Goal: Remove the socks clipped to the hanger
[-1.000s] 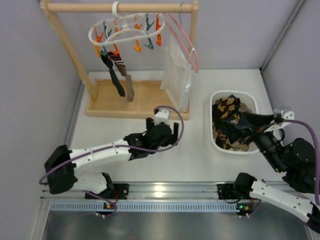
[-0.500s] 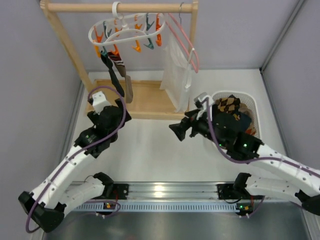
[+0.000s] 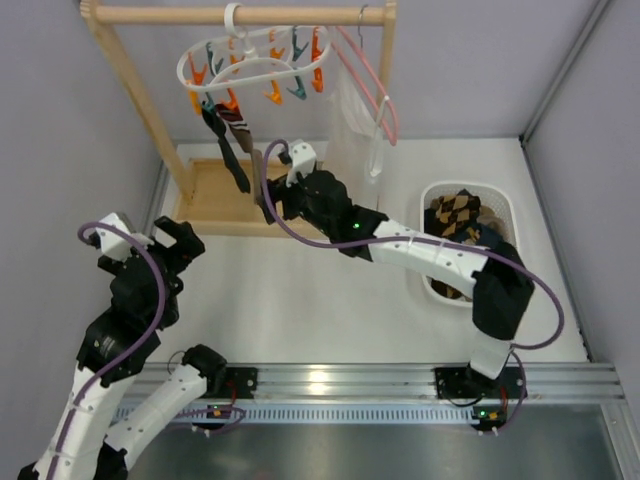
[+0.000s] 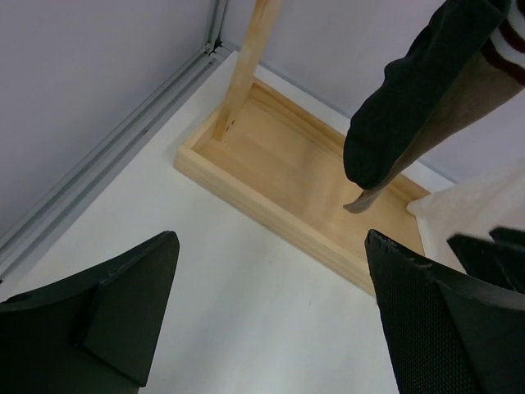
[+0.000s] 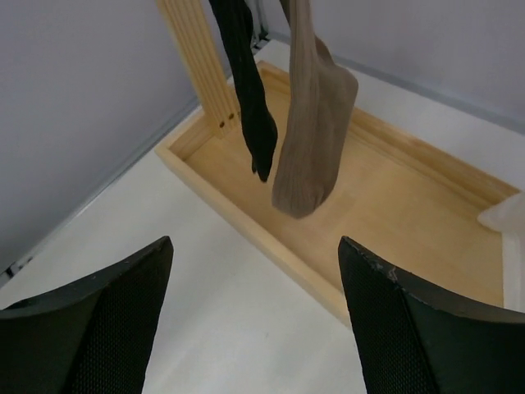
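Over the wooden base tray, the dark sock and tan sock are hanging; right gripper and left gripper are hovering near it, both released and empty.

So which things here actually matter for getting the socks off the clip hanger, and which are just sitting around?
Job:
dark sock
grey-brown sock
clip hanger
right pincer

Just there:
argyle socks in the basket
white garment
pink wire hanger
wooden rack
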Robot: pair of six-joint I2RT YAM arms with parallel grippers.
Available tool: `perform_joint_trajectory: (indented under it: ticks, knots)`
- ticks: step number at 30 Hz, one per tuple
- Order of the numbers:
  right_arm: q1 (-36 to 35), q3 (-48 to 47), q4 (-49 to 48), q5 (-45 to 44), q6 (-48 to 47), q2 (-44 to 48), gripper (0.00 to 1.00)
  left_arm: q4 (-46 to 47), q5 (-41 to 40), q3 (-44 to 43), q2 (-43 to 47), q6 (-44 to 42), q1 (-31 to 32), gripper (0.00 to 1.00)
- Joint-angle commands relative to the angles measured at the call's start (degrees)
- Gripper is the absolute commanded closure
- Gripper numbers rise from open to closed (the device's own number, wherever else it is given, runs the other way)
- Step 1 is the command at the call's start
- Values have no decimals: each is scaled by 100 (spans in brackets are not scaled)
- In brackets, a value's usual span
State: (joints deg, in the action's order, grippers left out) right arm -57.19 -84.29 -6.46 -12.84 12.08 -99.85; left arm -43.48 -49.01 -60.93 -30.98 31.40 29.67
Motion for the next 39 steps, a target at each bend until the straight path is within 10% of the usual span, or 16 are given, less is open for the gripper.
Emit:
perform_joint_trajectory:
  ticks: [1, 21, 39]
  knots:
    - [58, -1278, -330, -359, -320, -771, 23, -143, -117, 396, 311, 15, -14, 1]
    - [516, -4517, 637, 27, -619, -3356, 57, -125, 226, 872, 743, 42, -5, 1]
    - [402, -2655, -926, -236, -759, -2373, 100, -134, 1551, -1974, -1110, -318, 4, 1]
